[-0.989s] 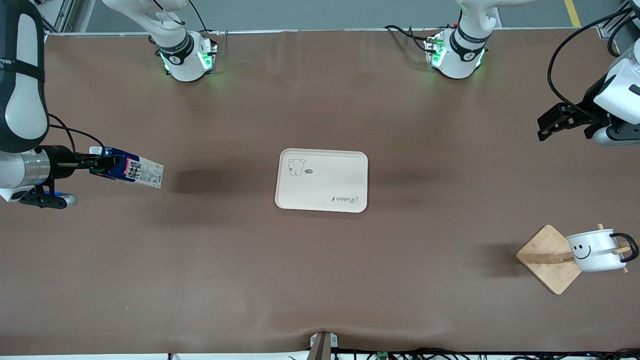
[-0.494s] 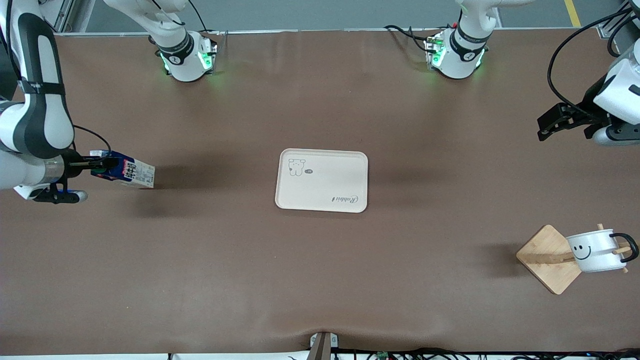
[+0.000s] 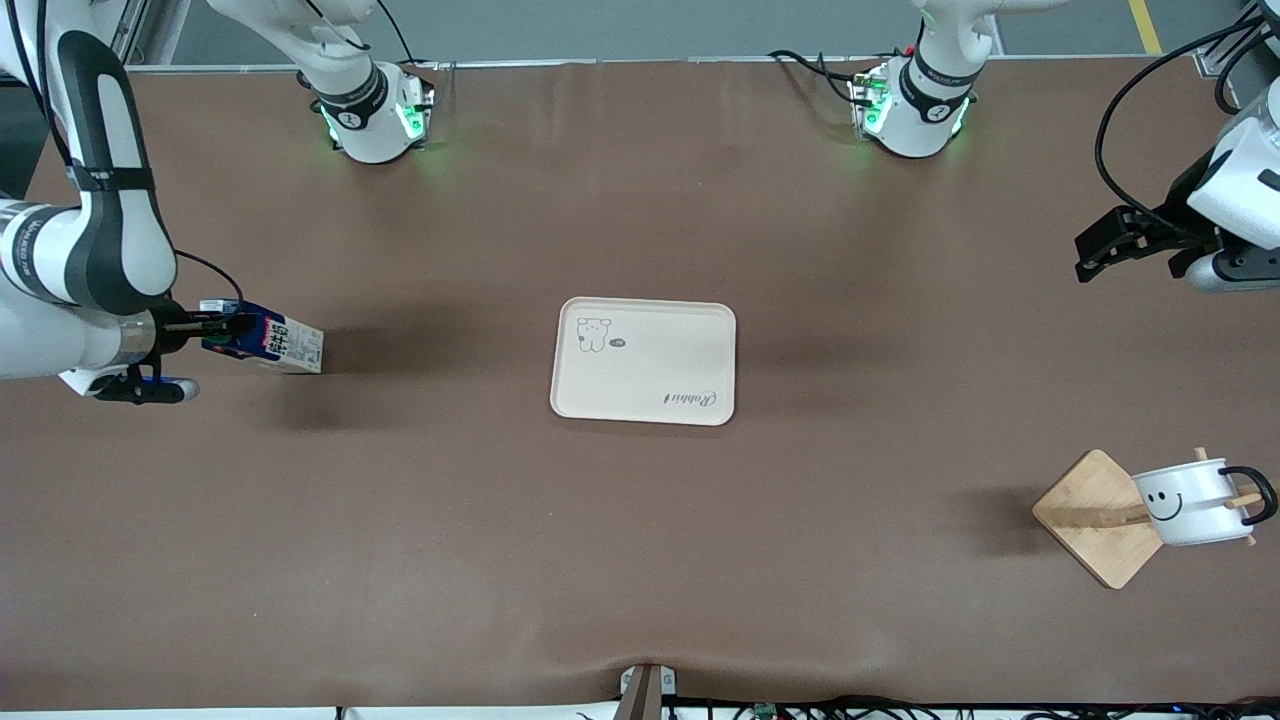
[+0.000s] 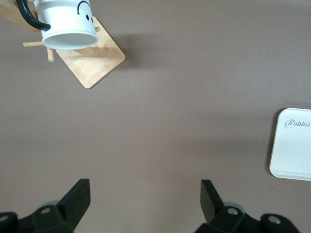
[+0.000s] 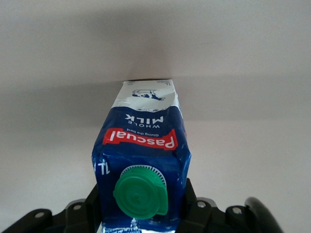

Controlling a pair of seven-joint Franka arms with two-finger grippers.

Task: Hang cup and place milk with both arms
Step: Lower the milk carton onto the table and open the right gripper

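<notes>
Dark blue milk (image 5: 141, 160) with green cap (image 5: 140, 190); white cup (image 3: 1188, 501) with black smiley; cream tray (image 3: 644, 361)

Cut off by frame edges: tray (image 4: 291, 145) only partly shown in left wrist view; milk (image 5: 141, 160) base hidden; cup (image 4: 65, 22) top cropped.

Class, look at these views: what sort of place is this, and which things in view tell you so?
Probably a robotics lab test bench: two arms bolted to a brown-covered table, cables along its edge, and staged props, a tray and cup.
</notes>
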